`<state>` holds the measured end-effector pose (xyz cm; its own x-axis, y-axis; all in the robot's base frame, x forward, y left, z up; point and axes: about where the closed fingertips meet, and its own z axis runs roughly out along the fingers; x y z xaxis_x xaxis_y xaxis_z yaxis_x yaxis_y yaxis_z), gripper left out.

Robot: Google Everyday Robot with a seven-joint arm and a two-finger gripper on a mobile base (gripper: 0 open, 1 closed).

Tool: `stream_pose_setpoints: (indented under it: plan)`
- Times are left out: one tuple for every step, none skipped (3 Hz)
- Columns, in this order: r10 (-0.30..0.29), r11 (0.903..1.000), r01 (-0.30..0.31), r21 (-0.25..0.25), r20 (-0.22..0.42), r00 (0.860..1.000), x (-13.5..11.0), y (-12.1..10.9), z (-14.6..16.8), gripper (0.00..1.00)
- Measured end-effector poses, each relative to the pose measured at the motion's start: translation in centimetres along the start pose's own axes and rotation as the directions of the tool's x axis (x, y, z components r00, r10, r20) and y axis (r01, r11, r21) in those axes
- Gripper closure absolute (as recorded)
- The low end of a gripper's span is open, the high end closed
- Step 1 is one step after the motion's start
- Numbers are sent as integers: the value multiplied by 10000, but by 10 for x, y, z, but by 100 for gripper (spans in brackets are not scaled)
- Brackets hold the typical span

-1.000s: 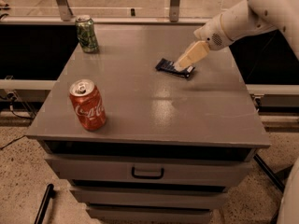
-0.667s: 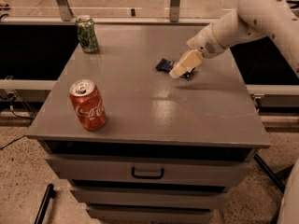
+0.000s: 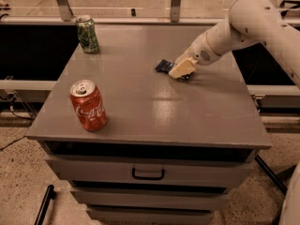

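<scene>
Camera view: finds the gripper (image 3: 182,70) down on the cabinet top (image 3: 154,107), far and right of centre, touching a dark blue packet (image 3: 163,65); cannot tell whether clamped on it. Shows a red can (image 3: 88,106) upright near left and a green can (image 3: 87,33) upright far left, contents unseen. Shows the drawer (image 3: 148,172) shut below.

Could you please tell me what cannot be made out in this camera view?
- Dark blue packet: largely covered by the end effector, which sits over it at the back right of the table.
- Green can: label too small to read.
- Robot arm: cut off by the right edge.
</scene>
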<state>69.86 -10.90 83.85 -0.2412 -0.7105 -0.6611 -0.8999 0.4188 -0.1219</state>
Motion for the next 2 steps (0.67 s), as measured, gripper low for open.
stream_pose_setpoints:
  plan:
    - [-133,9999,132,42,16,9999,-3,-1,-4,91]
    - [-614,9981,614,19,256,9978,-19,3,-17,100]
